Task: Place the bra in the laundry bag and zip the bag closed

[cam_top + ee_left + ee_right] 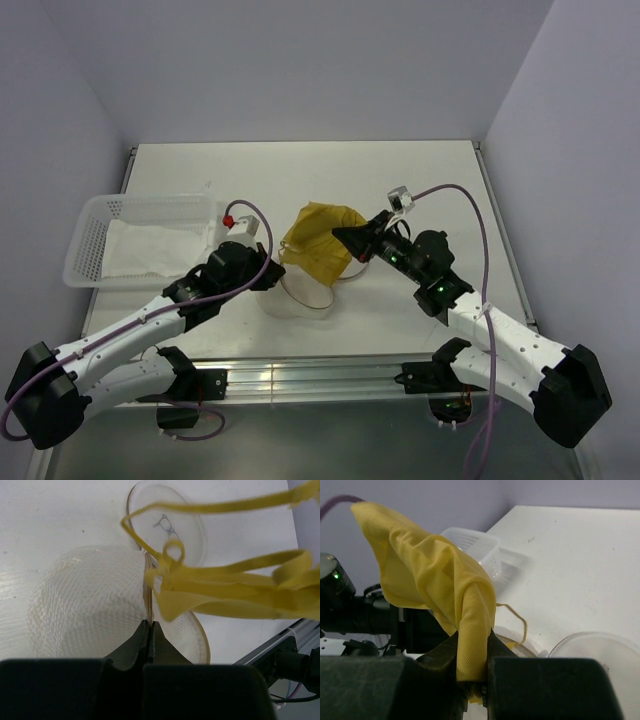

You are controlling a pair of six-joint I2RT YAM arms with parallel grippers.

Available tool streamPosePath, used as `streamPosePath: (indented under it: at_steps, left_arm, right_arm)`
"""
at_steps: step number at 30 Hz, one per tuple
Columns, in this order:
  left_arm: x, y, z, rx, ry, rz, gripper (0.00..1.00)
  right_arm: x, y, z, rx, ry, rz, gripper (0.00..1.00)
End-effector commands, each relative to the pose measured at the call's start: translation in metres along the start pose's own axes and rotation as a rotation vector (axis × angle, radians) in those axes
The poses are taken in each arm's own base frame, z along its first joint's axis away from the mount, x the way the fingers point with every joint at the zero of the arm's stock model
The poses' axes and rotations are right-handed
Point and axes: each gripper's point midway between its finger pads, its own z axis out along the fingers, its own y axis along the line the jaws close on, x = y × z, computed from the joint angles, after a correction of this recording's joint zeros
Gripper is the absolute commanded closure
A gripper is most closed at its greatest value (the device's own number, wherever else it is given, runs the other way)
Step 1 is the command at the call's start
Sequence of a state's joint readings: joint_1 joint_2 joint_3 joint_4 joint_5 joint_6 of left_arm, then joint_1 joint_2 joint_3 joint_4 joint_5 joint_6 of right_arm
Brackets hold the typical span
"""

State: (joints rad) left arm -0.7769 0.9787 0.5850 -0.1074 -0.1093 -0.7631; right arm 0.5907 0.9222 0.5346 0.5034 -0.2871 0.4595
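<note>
Left tool (149,630): pressed together on the zipper rim of the laundry bag (85,600), which lies on the tabletop (420,180), near centre, its marked lid flat beside the mesh.
Right tool (472,647): pinching the bra (430,570), raised just beyond the bag, straps dangling over it.
Far left: white basket (92,215) holding white cloth (150,250).

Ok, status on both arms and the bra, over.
Left pincer shut on zipper rim of round white mesh laundry bag. Right pincer shut on mustard-yellow padded fabric bra, aloft, not in bag. Loose straps hang near rim.
</note>
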Motion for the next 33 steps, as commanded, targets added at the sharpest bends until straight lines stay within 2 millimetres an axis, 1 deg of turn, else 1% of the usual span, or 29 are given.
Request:
streamPosePath:
  at_steps: [1,2,3,4,6,7,10,11,13,14,15,16,18,19,22,23,24,25,28,30,33]
  left_arm:
    - [-0.025,-0.027,-0.005,0.094,-0.077,0.010,1.00]
    - [-0.026,-0.028,-0.005,0.096,-0.079,0.011,1.00]
    - [-0.029,-0.030,-0.006,0.102,-0.086,0.010,1.00]
    - [-0.030,-0.031,-0.006,0.103,-0.089,0.011,1.00]
    - [-0.035,-0.034,-0.007,0.113,-0.103,0.011,1.00]
    - [-0.036,-0.039,-0.008,0.136,-0.104,0.015,1.00]
    - [-0.038,-0.047,-0.008,0.160,-0.089,0.028,1.00]
    - [-0.041,-0.051,-0.008,0.167,-0.093,0.030,1.00]
    - [-0.048,-0.057,-0.008,0.187,-0.116,0.028,1.00]
    - [-0.050,-0.059,-0.008,0.195,-0.122,0.027,1.00]
    - [-0.051,-0.060,-0.008,0.199,-0.124,0.027,1.00]
    - [-0.052,-0.062,-0.008,0.205,-0.127,0.024,1.00]
    - [-0.054,-0.065,-0.008,0.213,-0.130,0.022,1.00]
    - [-0.055,-0.066,-0.009,0.216,-0.134,0.024,1.00]
    - [-0.057,-0.067,-0.009,0.222,-0.142,0.019,1.00]
    - [-0.057,-0.068,-0.009,0.226,-0.141,0.020,1.00]
    - [-0.057,-0.069,-0.009,0.231,-0.143,0.020,1.00]
    - [-0.057,-0.069,-0.009,0.234,-0.142,0.020,1.00]
    - [-0.054,-0.069,-0.009,0.242,-0.137,0.017,1.00]
    - [-0.055,-0.069,-0.010,0.245,-0.141,0.017,1.00]
    - [-0.053,-0.066,-0.011,0.238,-0.137,0.021,1.00]
  right_arm:
    - [0.003,0.003,-0.002,-0.040,-0.035,0.019,1.00]
    - [0.007,0.003,-0.002,-0.045,-0.033,0.038,1.00]
    - [0.015,0.001,-0.003,-0.043,-0.020,0.050,1.00]
    - [0.031,-0.004,-0.004,-0.033,0.013,0.064,1.00]
    - [0.043,-0.006,-0.006,-0.028,0.032,0.082,1.00]
    - [0.054,-0.006,-0.008,-0.025,0.056,0.090,1.00]
    - [0.073,-0.005,-0.010,-0.017,0.099,0.099,1.00]
    - [0.080,-0.001,-0.010,-0.023,0.116,0.100,1.00]
    - [0.093,0.000,-0.010,-0.025,0.150,0.113,1.00]
    - [0.098,0.006,-0.009,-0.045,0.165,0.125,1.00]
    - [0.103,0.008,-0.009,-0.049,0.180,0.130,1.00]
    - [0.112,0.007,-0.008,-0.044,0.205,0.137,1.00]
    - [0.123,0.009,-0.008,-0.033,0.233,0.145,1.00]
    - [0.130,0.005,-0.008,-0.012,0.251,0.153,1.00]
    - [0.144,-0.002,-0.011,0.030,0.288,0.169,1.00]
    - [0.145,-0.005,-0.011,0.047,0.290,0.169,1.00]
    - [0.144,-0.012,-0.011,0.085,0.278,0.168,1.00]
    - [0.148,-0.018,-0.014,0.122,0.299,0.167,1.00]
    - [0.153,-0.030,-0.013,0.195,0.343,0.147,1.00]
    - [0.159,-0.033,-0.011,0.216,0.372,0.145,1.00]
    - [0.158,-0.040,-0.007,0.259,0.382,0.142,1.00]
